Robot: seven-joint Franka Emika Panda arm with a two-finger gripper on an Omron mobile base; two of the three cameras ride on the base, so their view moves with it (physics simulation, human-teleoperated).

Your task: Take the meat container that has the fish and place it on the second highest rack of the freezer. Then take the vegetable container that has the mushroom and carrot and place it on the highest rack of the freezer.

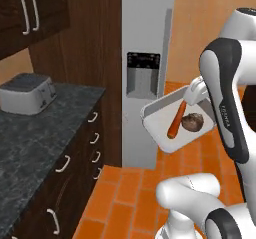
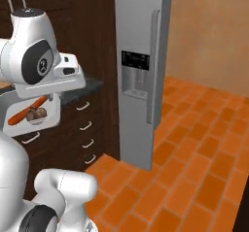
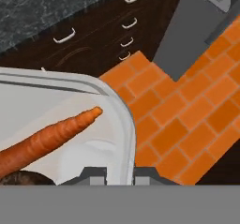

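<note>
- Upper cupboards (image 1: 22,13): dark wood, far left, fitted with long pale handles.
- Toaster (image 1: 26,94): silver, standing on the dark speckled counter (image 1: 35,138) at the left.
- Drawers (image 1: 75,173): dark wood, stacked below the counter, each with a curved pale handle.
- Freezer (image 1: 146,58): tall silver-grey unit right of the cupboards, door closed, black dispenser panel (image 1: 143,67) set in its front, long vertical handle (image 2: 154,66) along the door's edge.
- Floor (image 2: 194,143): orange brick tiles, spreading from the freezer's foot toward the right.
- Tray (image 1: 165,114): white, shallow, rounded corners, held in the air in front of the freezer and below the dispenser panel, tilted in the left base view, clear of the counter and floor.
- Carrot (image 1: 176,121): bright orange, tapered, lying inside the tray along its length.
- Mushroom (image 1: 192,121): rounded brown lump, inside the same tray, just beside the carrot.
- Gripper (image 3: 120,174): jaws pinched narrow on the tray's rim, one dark fingertip (image 3: 93,175) inside the wall and one outside, seen in the hand view; in the left base view, at the tray's upper right edge.
- Arm (image 1: 225,98): white with dark joints, at the right of the left base view, rising above the tray.
</note>
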